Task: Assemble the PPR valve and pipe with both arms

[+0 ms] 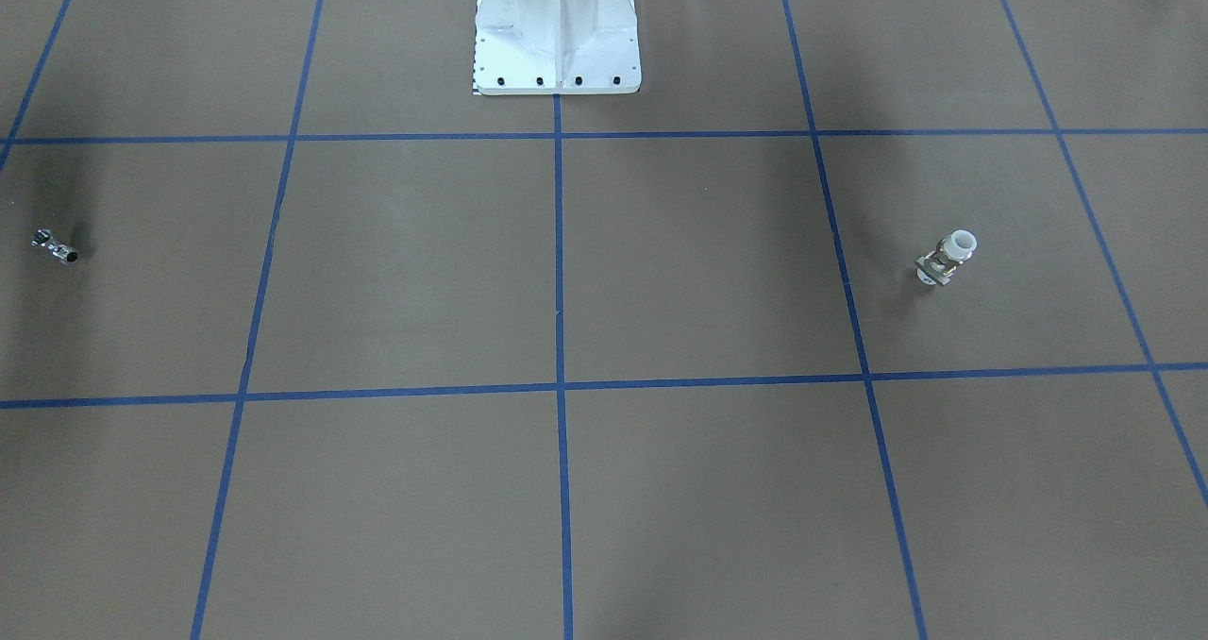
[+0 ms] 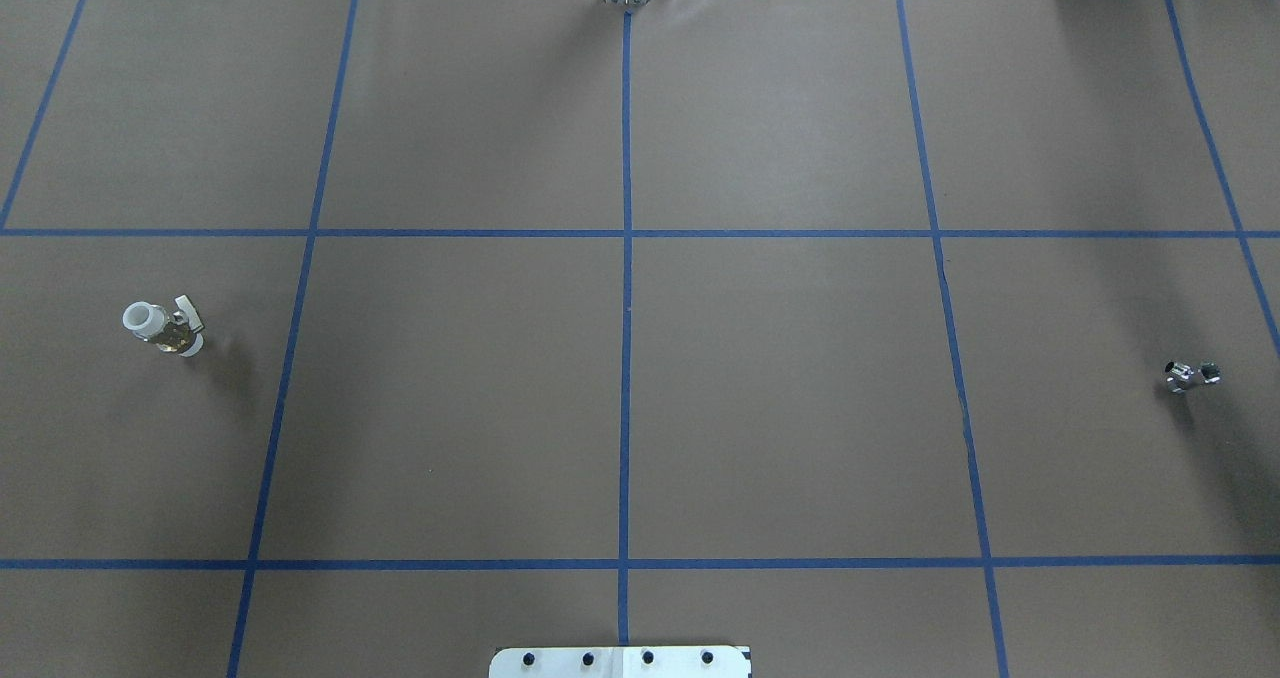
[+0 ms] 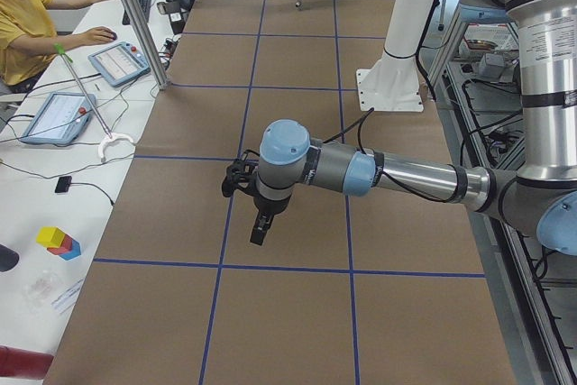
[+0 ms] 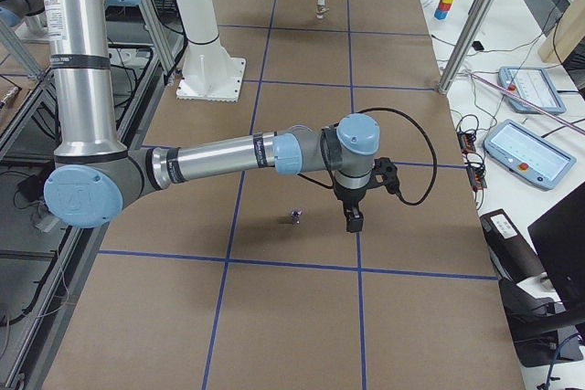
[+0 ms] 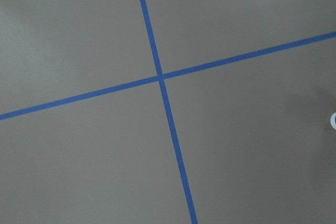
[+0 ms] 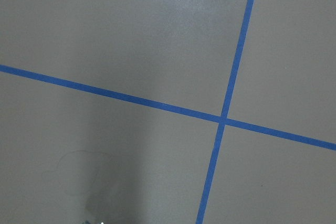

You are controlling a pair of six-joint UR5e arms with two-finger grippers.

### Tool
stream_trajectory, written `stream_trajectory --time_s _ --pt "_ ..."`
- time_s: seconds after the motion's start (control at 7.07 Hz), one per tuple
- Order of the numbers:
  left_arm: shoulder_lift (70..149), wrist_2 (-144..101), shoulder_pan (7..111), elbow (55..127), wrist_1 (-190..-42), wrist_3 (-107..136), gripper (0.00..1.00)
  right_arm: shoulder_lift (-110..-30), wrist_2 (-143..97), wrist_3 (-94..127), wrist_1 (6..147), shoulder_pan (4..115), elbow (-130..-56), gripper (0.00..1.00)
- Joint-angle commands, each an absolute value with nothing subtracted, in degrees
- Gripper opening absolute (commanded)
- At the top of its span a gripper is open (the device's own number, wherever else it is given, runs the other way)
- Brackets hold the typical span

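Note:
The PPR valve [image 1: 947, 260], with a white collar and a brass body, lies on the brown table on my left side [image 2: 160, 326]; it is small and far off in the exterior right view [image 4: 321, 8]. The chrome pipe [image 1: 55, 246] lies on my right side [image 2: 1190, 374] [image 4: 295, 216] [image 3: 300, 4]. My left gripper [image 3: 259, 236] shows only in the exterior left view, hanging over the table; I cannot tell its state. My right gripper [image 4: 353, 221] hangs just beside the pipe, on the side away from the robot; its state I cannot tell. Both wrist views show mostly bare table.
The white pedestal [image 1: 557, 36] [image 2: 620, 661] stands at the table's robot-side edge. Blue tape lines [image 2: 626, 358] divide the brown surface into squares. A person [image 3: 22, 29] sits at a side desk with tablets [image 3: 117, 62]; coloured blocks [image 4: 445, 2] lie off the table.

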State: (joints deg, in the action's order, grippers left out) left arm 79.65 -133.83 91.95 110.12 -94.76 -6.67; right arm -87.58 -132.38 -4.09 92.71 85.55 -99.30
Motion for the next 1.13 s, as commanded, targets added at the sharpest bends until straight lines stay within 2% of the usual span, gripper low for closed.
stream_trajectory --time_s 0.0,0.14,0.42,0.99 --pt "79.7 -133.9 91.7 107.9 -96.3 -5.7 1.00 -87.8 -132.7 -3.8 91.8 85.5 -98.6 1.00" --pt "79.7 -134.6 90.6 107.9 -98.6 -5.4 1.00 -87.3 -134.3 -3.7 91.8 85.4 -98.0 1.00" --pt "83.0 -136.8 79.0 107.0 -98.7 1.4 1.00 -87.0 -137.2 -3.7 91.8 84.4 -97.8 1.00" --pt "87.7 -132.0 65.6 106.9 -105.0 28.8 1.00 -86.5 -137.3 -2.1 91.8 83.6 -98.3 1.00"
